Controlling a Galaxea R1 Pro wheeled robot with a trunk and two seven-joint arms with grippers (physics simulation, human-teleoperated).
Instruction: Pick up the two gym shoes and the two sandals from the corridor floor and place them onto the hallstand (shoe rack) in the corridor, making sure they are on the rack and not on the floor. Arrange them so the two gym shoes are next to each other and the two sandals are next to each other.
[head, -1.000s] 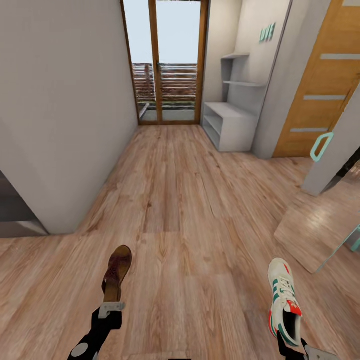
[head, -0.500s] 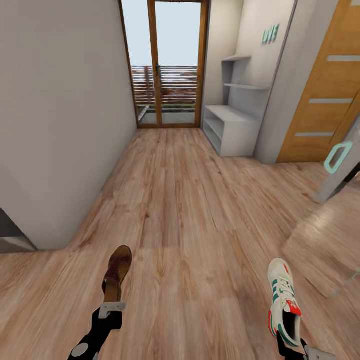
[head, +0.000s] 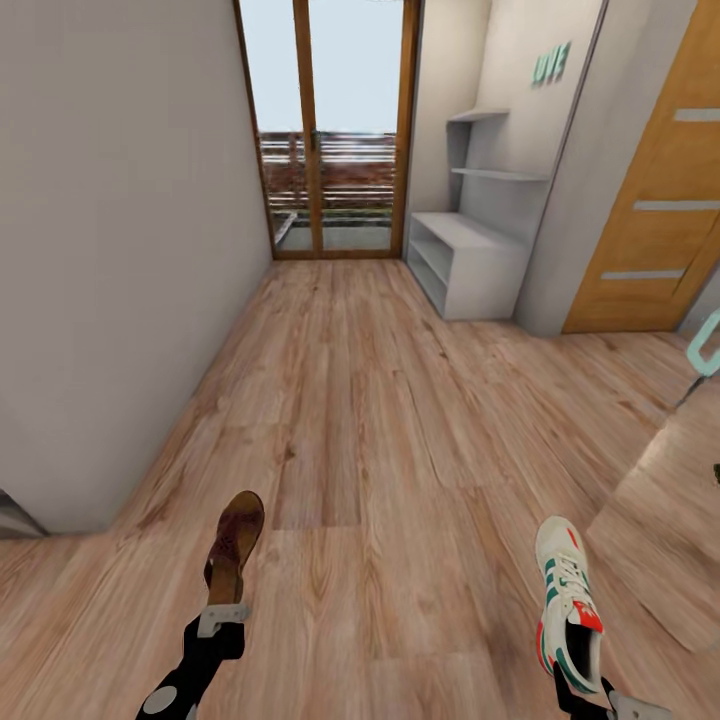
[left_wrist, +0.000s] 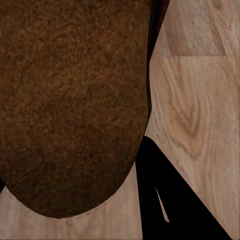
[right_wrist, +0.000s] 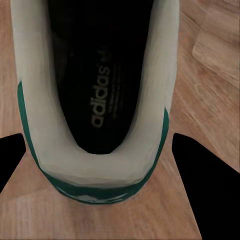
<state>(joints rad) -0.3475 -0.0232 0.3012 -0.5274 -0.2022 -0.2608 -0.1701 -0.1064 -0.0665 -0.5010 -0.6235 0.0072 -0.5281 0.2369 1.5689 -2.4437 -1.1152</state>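
Two shoes aloft | your left gripper (head: 224, 612) jaws pinch a sandal (head: 235, 545) | right gripper (head: 582, 695) jaws pinch a gym shoe (head: 566, 602) | hallstand (head: 462, 262) far ahead across the corridor floor (head: 380, 420)

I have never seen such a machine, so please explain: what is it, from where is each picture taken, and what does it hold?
It is a wheeled robot with two arms, rendered in a simulator. The large picture comes from a camera on its head, looking forward and down a corridor. The two close-up pictures come from cameras near each gripper.

The left gripper holds a brown sandal by its heel end; the left wrist view shows that sandal very close. The right gripper holds a white gym shoe with green stripes by the heel; the right wrist view looks into that shoe.

Below is the wood corridor floor. Ahead on the right stands the pale hallstand, where the shoes must go. Its visible shelves look empty.
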